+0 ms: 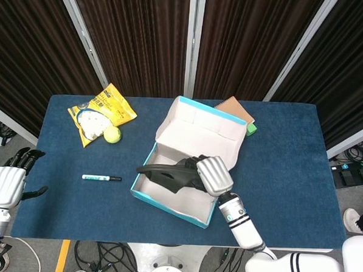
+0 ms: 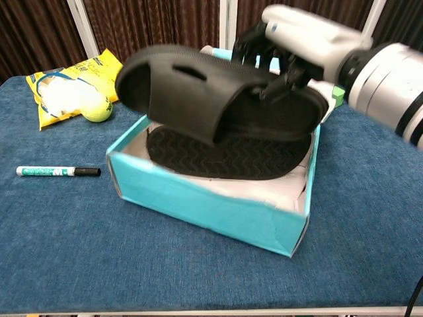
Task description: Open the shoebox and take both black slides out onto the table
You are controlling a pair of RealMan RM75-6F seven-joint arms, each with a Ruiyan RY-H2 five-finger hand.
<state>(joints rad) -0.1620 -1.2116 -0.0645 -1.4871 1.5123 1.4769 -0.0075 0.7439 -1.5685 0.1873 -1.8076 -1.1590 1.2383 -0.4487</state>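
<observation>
**First slide lifted, second one waiting in the box**

In the head view, my right hand [image 1: 212, 175] hangs over the open shoebox [image 1: 179, 197], its fingers wrapped on one black slide [image 1: 167, 170], which juts out to the left of the hand above the box's left wall. The lid stands up just behind the hand, so the opening step is done. My left hand [image 1: 4, 184] sits well away at the far left table edge, fingers apart and holding nothing. The blue table [image 1: 286, 166] has bare cloth to the right of my right hand.

In the chest view, the right hand [image 2: 297, 49] grips the held slide [image 2: 211, 92] at its heel end, with the slide clear of the box rim. Directly below the hand, the second slide [image 2: 225, 155] lies sole-up on the shoebox [image 2: 205, 211] floor. I judge the task roughly a third done: the held slide is not yet on the table, and the other one is untouched.
</observation>
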